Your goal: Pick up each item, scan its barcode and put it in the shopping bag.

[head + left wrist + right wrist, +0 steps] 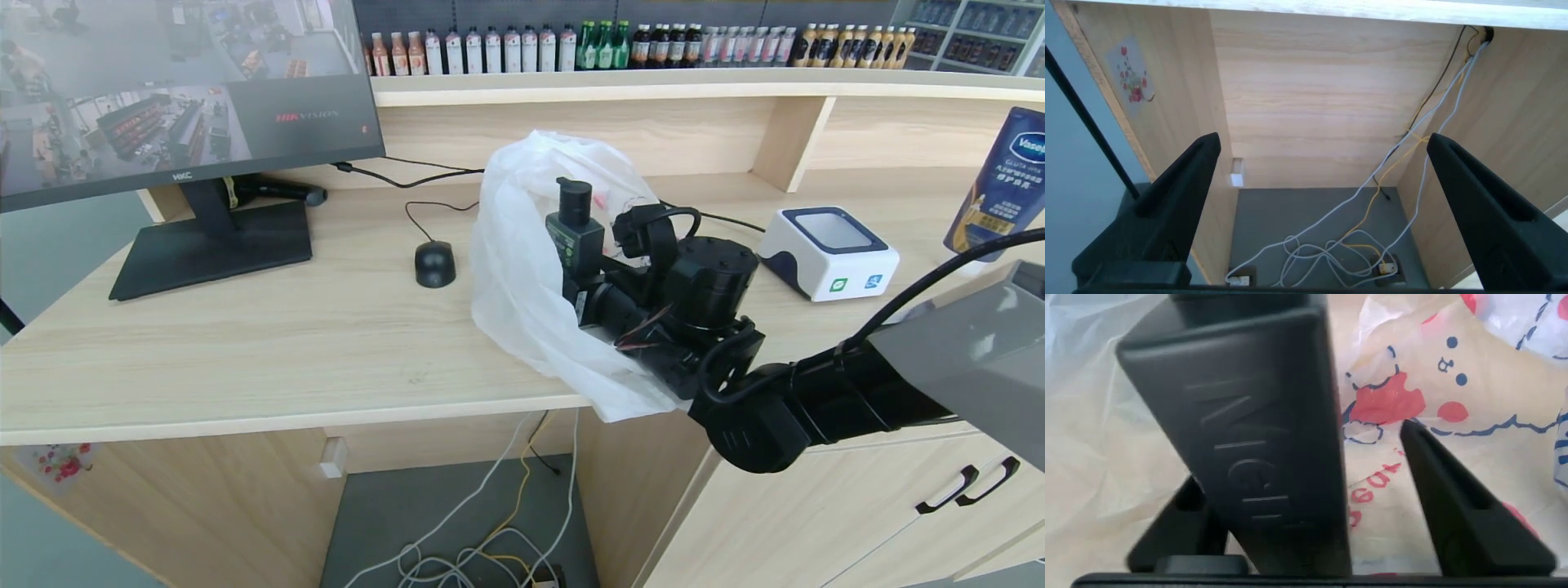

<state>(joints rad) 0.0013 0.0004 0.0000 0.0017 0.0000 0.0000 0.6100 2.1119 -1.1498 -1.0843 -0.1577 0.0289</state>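
A white plastic shopping bag (pixel 522 269) stands in the middle of the wooden counter (pixel 245 343), its mouth facing my right arm. My right gripper (pixel 584 261) is at the bag's mouth. A dark green flat bottle with a black cap (pixel 575 224) stands upright between the jaws. In the right wrist view the bottle (pixel 1257 433) rests against one finger, while the other finger (pixel 1462 514) stands apart from it, so the gripper is open. Printed bag plastic (pixel 1413 400) lies behind. My left gripper (pixel 1323 212) hangs open below the counter, holding nothing.
A white barcode scanner (pixel 826 249) sits right of the bag, and a blue lotion bottle (pixel 1000 184) stands at the far right. A mouse (pixel 434 263) and a monitor (pixel 180 82) are on the left. Cables (pixel 1364 237) lie on the floor under the counter.
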